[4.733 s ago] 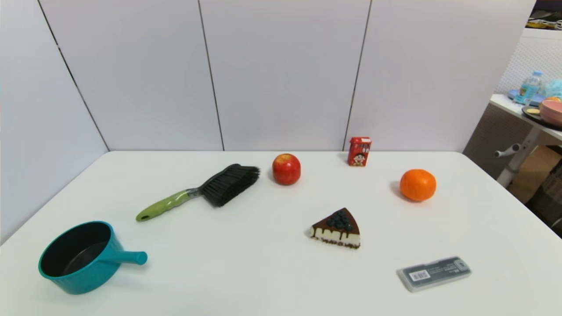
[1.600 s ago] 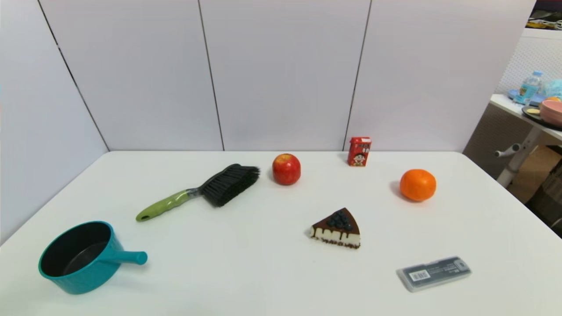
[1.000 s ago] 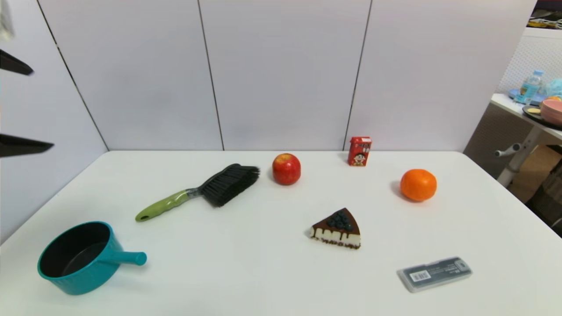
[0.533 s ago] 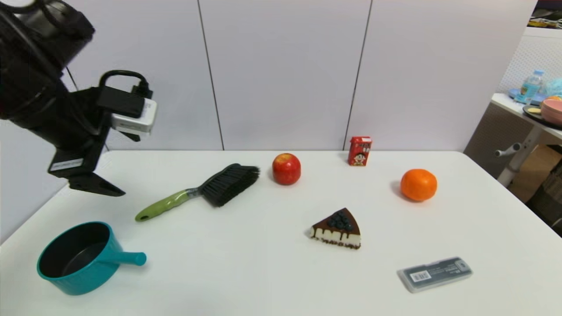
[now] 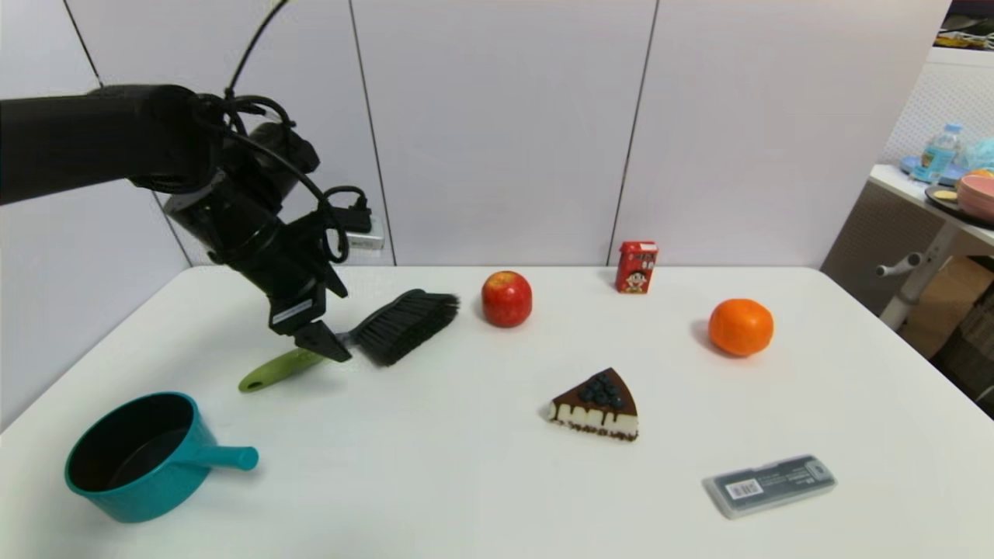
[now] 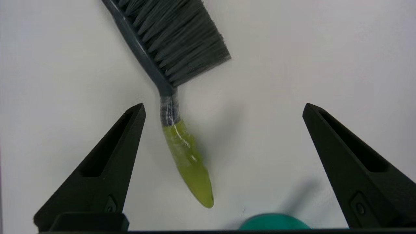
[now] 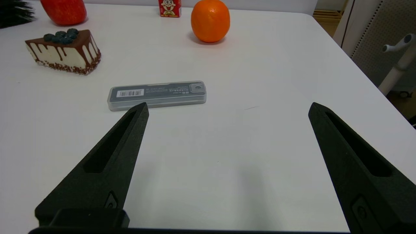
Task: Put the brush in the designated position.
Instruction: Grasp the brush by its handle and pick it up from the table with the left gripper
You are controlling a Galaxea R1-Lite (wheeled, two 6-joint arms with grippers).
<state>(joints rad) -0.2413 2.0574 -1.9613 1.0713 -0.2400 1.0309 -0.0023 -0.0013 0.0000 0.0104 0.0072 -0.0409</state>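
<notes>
A white desk (image 5: pixel 466 481) is shown, with the brush (image 5: pixel 365 335) lying flat on its left half, black bristles pointing toward a red apple (image 5: pixel 506 298) and the lime-green handle angled toward a teal saucepan (image 5: pixel 140 454) at the near left corner. The left gripper (image 6: pixel 224 107) is poised above the handle close to the metal neck, its jaws spread wide with one on either side; nothing is held between them, and no contact with the brush can be made out. The right gripper (image 7: pixel 227 107) is parked low over the near right of the desk, jaws likewise wide apart and empty, near a grey flat case (image 7: pixel 157 95).

The task is judged to be at its very beginning: the brush has not been grasped or lifted. The descent, the closing on the handle, the carrying and the setting down are all left to be done. No marked target spot can be identified with certainty.
</notes>
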